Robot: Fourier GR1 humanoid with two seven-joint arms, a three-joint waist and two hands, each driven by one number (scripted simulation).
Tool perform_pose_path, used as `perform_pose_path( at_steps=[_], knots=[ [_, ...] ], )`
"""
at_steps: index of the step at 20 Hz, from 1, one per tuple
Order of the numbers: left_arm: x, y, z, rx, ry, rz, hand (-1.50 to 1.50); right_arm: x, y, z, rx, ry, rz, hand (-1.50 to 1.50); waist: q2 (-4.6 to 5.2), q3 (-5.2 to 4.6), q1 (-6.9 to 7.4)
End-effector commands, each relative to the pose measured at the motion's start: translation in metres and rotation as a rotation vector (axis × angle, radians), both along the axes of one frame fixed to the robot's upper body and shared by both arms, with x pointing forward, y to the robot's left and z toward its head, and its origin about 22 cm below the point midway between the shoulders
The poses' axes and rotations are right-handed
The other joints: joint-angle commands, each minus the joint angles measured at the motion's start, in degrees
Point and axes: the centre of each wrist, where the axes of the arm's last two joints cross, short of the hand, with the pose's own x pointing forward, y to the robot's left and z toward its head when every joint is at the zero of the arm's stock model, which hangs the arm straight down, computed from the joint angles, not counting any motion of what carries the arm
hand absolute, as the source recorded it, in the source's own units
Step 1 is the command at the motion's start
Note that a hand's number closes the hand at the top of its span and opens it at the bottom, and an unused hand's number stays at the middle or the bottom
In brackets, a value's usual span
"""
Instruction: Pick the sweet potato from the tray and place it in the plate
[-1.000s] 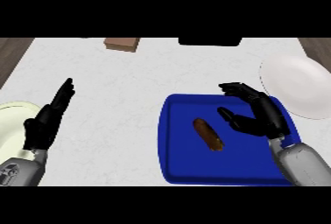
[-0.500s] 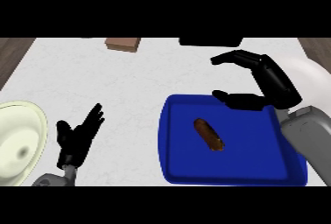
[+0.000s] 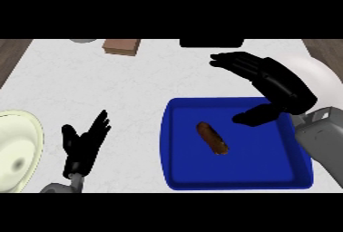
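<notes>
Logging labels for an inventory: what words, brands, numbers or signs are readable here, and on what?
None. The blue rectangular tray, brown sweet potato, white round plate, pale yellow plate, brown block and black object at the top edge all show plain, unmarked surfaces.

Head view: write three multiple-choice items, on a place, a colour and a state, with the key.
1. The brown oblong sweet potato lies: A on the counter; B in the blue rectangular tray; C on a plate.
2. The left robot hand is: A black; B white; C blue.
3. The right robot hand is: A shut on the sweet potato; B open, holding nothing; C flat on the counter.
Key: 1 B, the tray's rim surrounds it; 2 A, it shows black; 3 B, its fingers are spread, apart from the potato.
</notes>
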Motion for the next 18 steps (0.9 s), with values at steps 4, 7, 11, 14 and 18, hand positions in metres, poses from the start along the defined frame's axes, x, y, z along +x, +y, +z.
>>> perform_pose_path(
  at_steps=[4, 7, 11, 14, 18],
  knots=[
    [-0.002, -0.006, -0.008, -0.011, 0.011, 0.010, 0.00, -0.021, 0.034, 0.021, -0.450, 0.054, -0.034, -1.50, -0.22, -0.13, -0.46],
    [-0.003, -0.003, -0.006, -0.014, -0.006, 0.003, 0.00, -0.034, 0.054, 0.017, -0.513, 0.078, -0.056, -1.50, -0.07, 0.00, -0.19],
    [-0.001, -0.007, 0.009, -0.013, 0.002, 0.006, 0.00, -0.061, 0.075, -0.003, -0.609, 0.084, -0.107, -1.50, -0.05, 0.06, -0.22],
    [-0.011, -0.002, -0.004, -0.008, 0.003, 0.005, 0.00, -0.070, 0.096, -0.028, -0.640, 0.102, -0.127, -1.50, 0.08, 0.07, 0.03],
    [-0.005, -0.010, 0.001, -0.009, 0.006, 0.006, 0.00, -0.072, 0.109, -0.046, -0.648, 0.061, -0.148, -1.50, 0.16, 0.09, 0.09]
  ],
)
